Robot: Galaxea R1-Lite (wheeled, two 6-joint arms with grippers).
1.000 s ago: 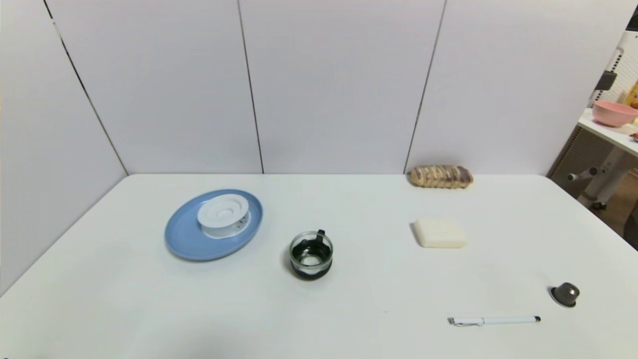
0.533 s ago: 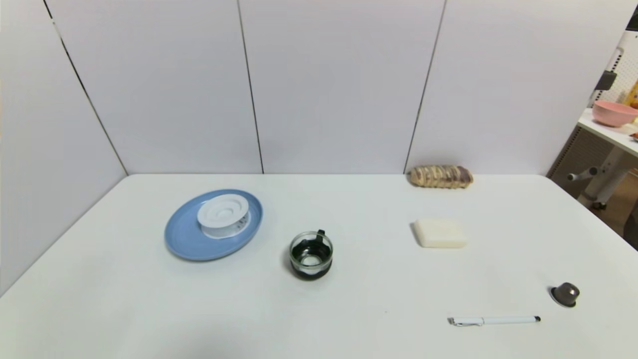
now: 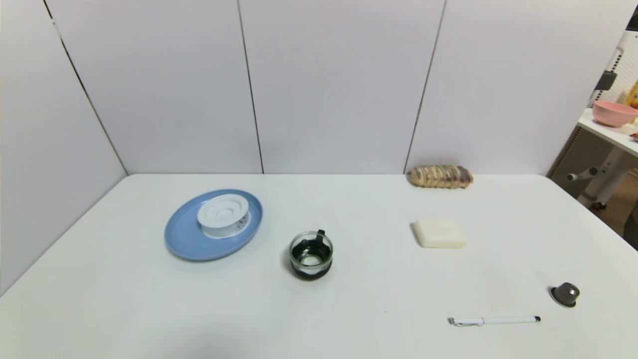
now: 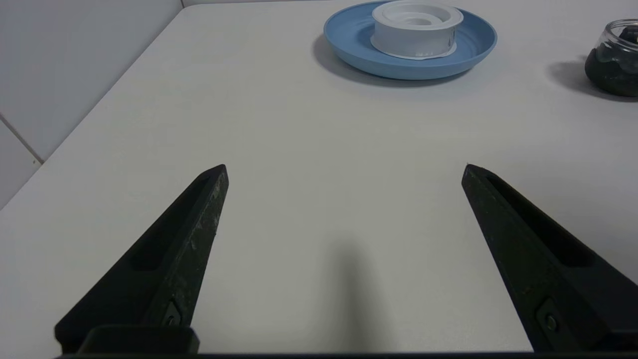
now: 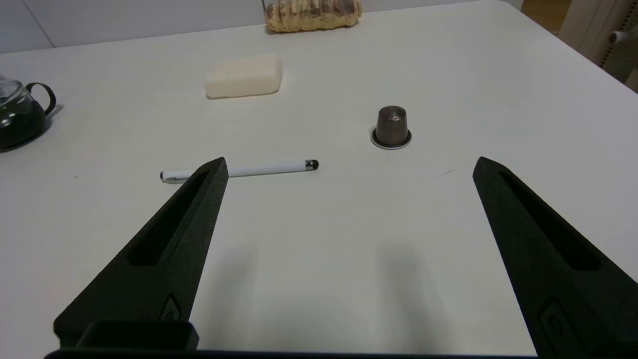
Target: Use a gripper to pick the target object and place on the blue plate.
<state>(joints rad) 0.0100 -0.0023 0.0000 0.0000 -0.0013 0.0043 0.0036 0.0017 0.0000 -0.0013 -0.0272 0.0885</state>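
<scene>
Both grippers are parked low over the near edge of the white bench (image 3: 349, 299), neither one holding anything. The left gripper (image 4: 344, 169) has its jaws spread wide over bare bench near the front-left corner, and the right gripper (image 5: 349, 162) is just as wide open near the front-right part.

Working out from the right one: a white pen (image 5: 239, 171) lies flat just past its fingertips, and a small dark coffee capsule (image 5: 392, 126) sits upright a little beyond, toward the right edge. Further back there's a pale soap-like block (image 5: 244, 76), and right at the back edge against the wall, a braided bread loaf (image 5: 312, 8).

Out from the left one, it's open bench until the blue plate (image 4: 349, 37) on the left half, with a white round reel-looking thing (image 4: 416, 22) resting on it already. Between plate and block, around mid-bench, is a small glass jar (image 3: 311, 254) with dark stuff inside.

Room-wise: plain white panel walls (image 3: 339, 85) round the back and left, and off the right side another table with a pink bowl (image 3: 614, 112).
</scene>
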